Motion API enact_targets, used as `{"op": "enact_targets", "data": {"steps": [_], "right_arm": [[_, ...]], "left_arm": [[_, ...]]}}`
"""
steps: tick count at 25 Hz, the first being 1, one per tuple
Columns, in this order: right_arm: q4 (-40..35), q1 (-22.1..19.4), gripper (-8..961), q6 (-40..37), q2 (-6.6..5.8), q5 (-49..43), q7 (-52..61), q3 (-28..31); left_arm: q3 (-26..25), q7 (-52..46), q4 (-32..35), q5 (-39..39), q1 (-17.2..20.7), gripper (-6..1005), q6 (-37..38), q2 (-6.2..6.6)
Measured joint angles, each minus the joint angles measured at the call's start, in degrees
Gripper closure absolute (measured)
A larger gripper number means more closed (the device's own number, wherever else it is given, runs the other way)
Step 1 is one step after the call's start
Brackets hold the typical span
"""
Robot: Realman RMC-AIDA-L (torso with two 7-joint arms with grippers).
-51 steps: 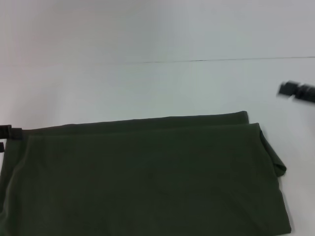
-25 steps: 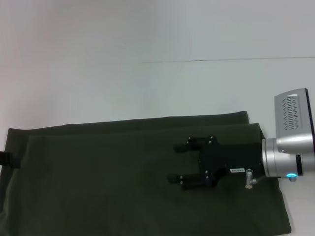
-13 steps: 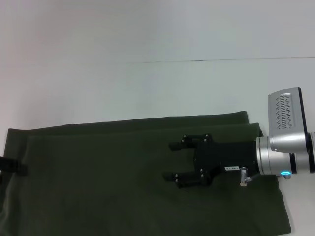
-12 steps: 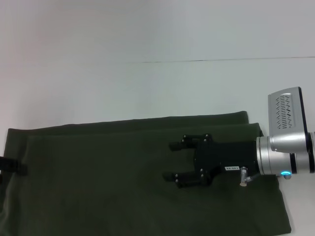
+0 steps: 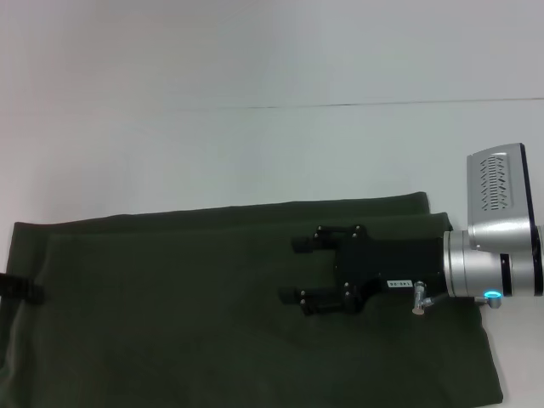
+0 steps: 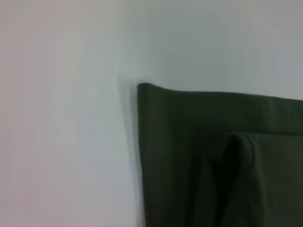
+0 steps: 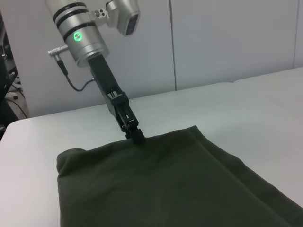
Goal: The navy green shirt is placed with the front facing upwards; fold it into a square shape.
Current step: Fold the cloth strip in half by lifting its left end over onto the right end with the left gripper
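Note:
The navy green shirt point(image 5: 170, 323) lies as a long folded band across the near part of the table, plain side up, with no lettering or collar showing. My right gripper point(image 5: 297, 271) reaches in from the right over the shirt's right half and is open, with nothing between its fingers. My left gripper point(image 5: 19, 289) shows only as a black tip at the shirt's left edge. In the right wrist view the left gripper point(image 7: 135, 135) meets the far edge of the shirt point(image 7: 165, 184). The left wrist view shows a folded corner of the shirt point(image 6: 199, 156).
The white table point(image 5: 255, 153) stretches beyond the shirt to a thin seam line point(image 5: 382, 104) at the back. A pale wall point(image 7: 227, 38) stands behind the left arm in the right wrist view.
My right arm swung in from the far right to over the shirt's right half, then crept left. The left gripper slid toward me along the shirt's left edge.

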Motion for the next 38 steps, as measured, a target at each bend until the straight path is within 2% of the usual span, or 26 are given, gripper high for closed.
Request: {"op": "enact_targets", "data": {"steps": [12,15,17,20,22,27,38], "right_arm": [[-0.05,0.08,124,0.03,-0.12,0.01,0.79,-0.09],[-0.12,0.09,124,0.09,-0.12,0.01,0.79,-0.08],[-0.22,0.04,124,0.08,-0.15,0.01,0.83,-0.08],[-0.5,-0.11,124,0.08,-0.2,0.01,1.2,-0.08],[-0.61,-0.18,124,0.08,-0.2,0.01,1.28,-0.08],[-0.67,-0.23,124,-0.18,-0.26,0.01,1.3,-0.08],[-0.61,-0.32,124,-0.25,-0.29,-0.02,1.3,-0.08]], "left_arm": [[0.24,-0.08,0.13,0.57,0.11,147,-1.22,-0.12],[-1.84,0.3,1.75,-2.1,0.12,148,1.89,0.01],[-4.39,0.71,3.23,-5.12,-0.14,148,6.35,0.57],[-7.16,1.09,2.09,-7.56,-1.36,149,12.73,1.79],[-6.89,1.17,0.29,-7.63,-1.81,149,13.98,2.02],[-2.98,0.44,-2.43,-6.33,-1.58,149,9.52,1.18],[-0.17,-0.47,-3.3,-2.12,-1.12,150,2.31,0.29]]}}
